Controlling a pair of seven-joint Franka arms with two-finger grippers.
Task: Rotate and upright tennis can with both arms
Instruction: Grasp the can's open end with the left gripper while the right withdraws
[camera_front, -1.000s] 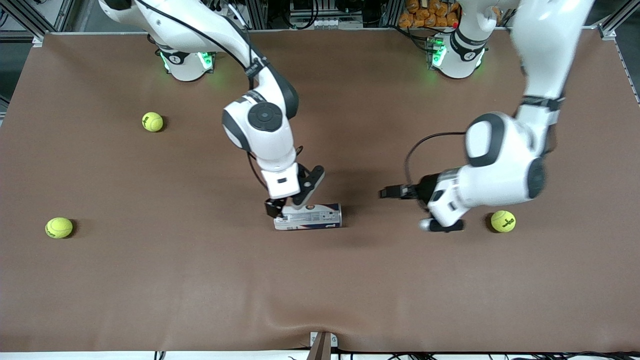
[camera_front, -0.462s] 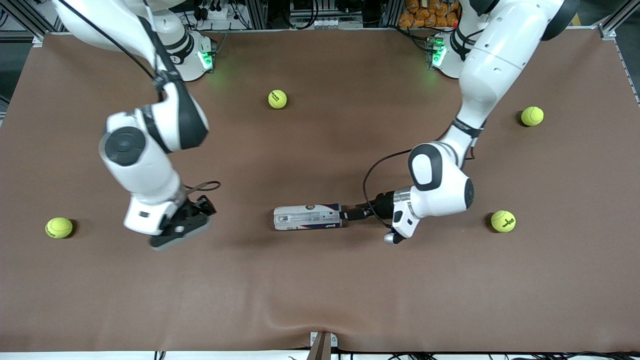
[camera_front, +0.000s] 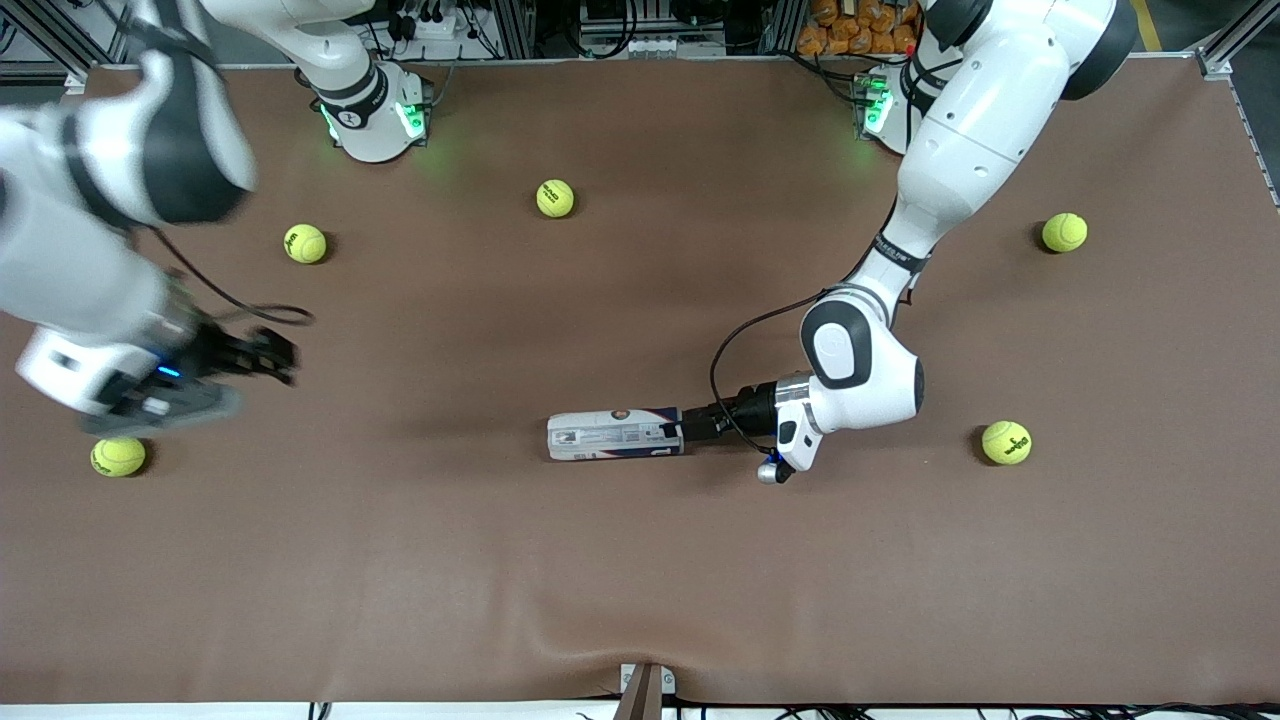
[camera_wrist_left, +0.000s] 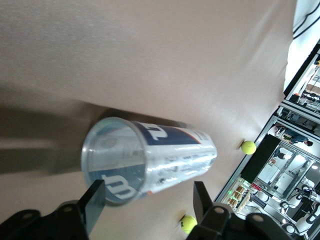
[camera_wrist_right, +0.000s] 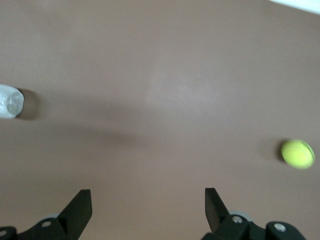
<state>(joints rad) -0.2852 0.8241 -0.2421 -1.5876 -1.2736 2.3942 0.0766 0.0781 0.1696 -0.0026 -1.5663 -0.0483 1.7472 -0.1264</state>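
Brown matting covers the whole table (camera_front: 640, 560), and the tennis can (camera_front: 612, 434) lies on its side near the middle of it. All places below are given relative to that can.

At the can's end toward the left arm's side of the table, the left gripper (camera_front: 678, 428) sits low, level with the can, its fingers (camera_wrist_left: 92, 205) spread on either side of the can's open mouth. In the left wrist view the clear tube (camera_wrist_left: 150, 160) reaches away between the two fingers, with a gap visible between them and the rim, so no grip shows.

Well away from the can, toward the right arm's end of the table, the right gripper (camera_front: 268, 358) hangs over bare matting with its fingers (camera_wrist_right: 77, 210) spread wide and nothing between them.

Five yellow tennis balls lie scattered around the can. One ball (camera_front: 1006, 442) rests toward the left arm's end, about level with the can. Another ball (camera_front: 1064, 232) lies farther from the front camera on that same side. A third ball (camera_front: 555, 198) sits farther from the front camera than the can. A fourth ball (camera_front: 305, 243) and a fifth ball (camera_front: 118, 456) lie toward the right arm's end.
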